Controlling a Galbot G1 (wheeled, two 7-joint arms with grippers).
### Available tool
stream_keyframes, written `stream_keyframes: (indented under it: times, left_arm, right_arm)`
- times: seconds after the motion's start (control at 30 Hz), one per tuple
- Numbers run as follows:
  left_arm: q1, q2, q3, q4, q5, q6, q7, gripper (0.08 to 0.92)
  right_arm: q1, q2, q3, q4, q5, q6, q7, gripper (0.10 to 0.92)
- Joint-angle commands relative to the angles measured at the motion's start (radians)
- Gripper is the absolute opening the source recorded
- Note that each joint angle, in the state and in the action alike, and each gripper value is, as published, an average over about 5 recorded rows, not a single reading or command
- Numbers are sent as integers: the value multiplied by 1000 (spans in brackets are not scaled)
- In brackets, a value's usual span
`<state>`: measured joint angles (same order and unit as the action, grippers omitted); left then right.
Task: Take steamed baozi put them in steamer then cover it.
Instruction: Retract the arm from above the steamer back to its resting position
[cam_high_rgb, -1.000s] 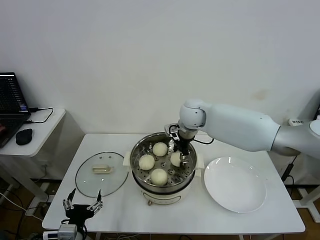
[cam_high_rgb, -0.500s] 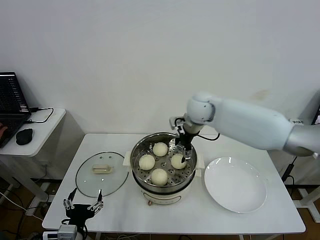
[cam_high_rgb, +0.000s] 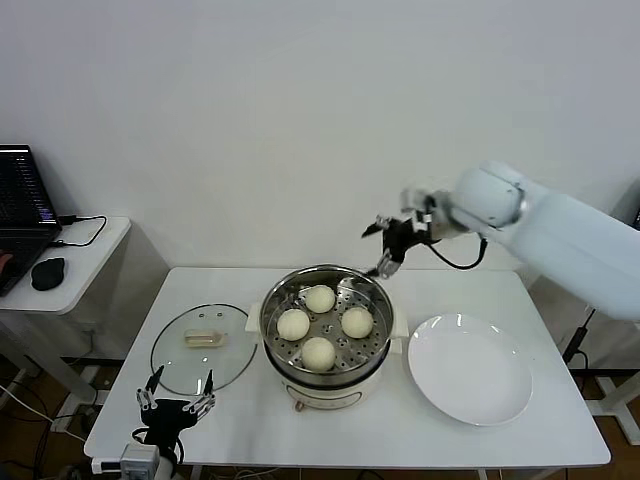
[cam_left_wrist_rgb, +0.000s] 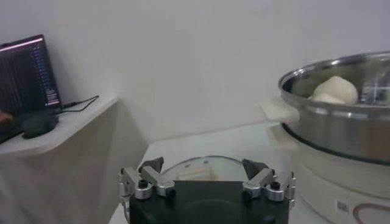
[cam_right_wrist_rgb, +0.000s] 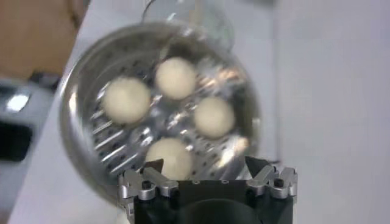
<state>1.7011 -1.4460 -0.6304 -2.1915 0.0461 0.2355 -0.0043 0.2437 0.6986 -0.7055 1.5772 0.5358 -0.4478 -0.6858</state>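
Observation:
Several cream-white baozi lie on the perforated tray of the shiny steel steamer at the table's middle. The right wrist view shows them from above inside the steamer. My right gripper is open and empty, raised above and behind the steamer's back right rim. The clear glass cover with its cream handle lies flat on the table left of the steamer; it also shows in the left wrist view. My left gripper is open and empty at the table's front left edge, just in front of the cover.
An empty white plate lies right of the steamer. A side table with a laptop and a mouse stands to the left. A white wall runs close behind the table.
My right gripper let go of the fourth baozi in the steamer, then rose and drew back to the right. The left gripper shifted slightly.

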Motion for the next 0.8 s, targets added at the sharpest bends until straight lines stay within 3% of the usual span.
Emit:
stream_keyframes:
  times: [0.03,0.27,0.53,0.67,0.8]
  left_arm:
    - [-33,16,26,38,-20,-63,-18,823]
    - [-63,33,17,79,-26,-63,-30,823]
    - [-115,48,25,130,90,-88,-26,823]
    - [-143,96,28,178,254,-139,-34,823]
    - [-180,136,17,252,640,-198,-54,823]
  right_arm:
    - [-845,-71,1000,114,103,99,487,823]
    - [-1310,122,1388,248,99,232,514,823]
    - [-1612,367,1493,284,59,439,566,823]
    - [-1717,431,1500,288,61,482,595,823]
    - [-1796,475,1518,315,60,490,606,823]
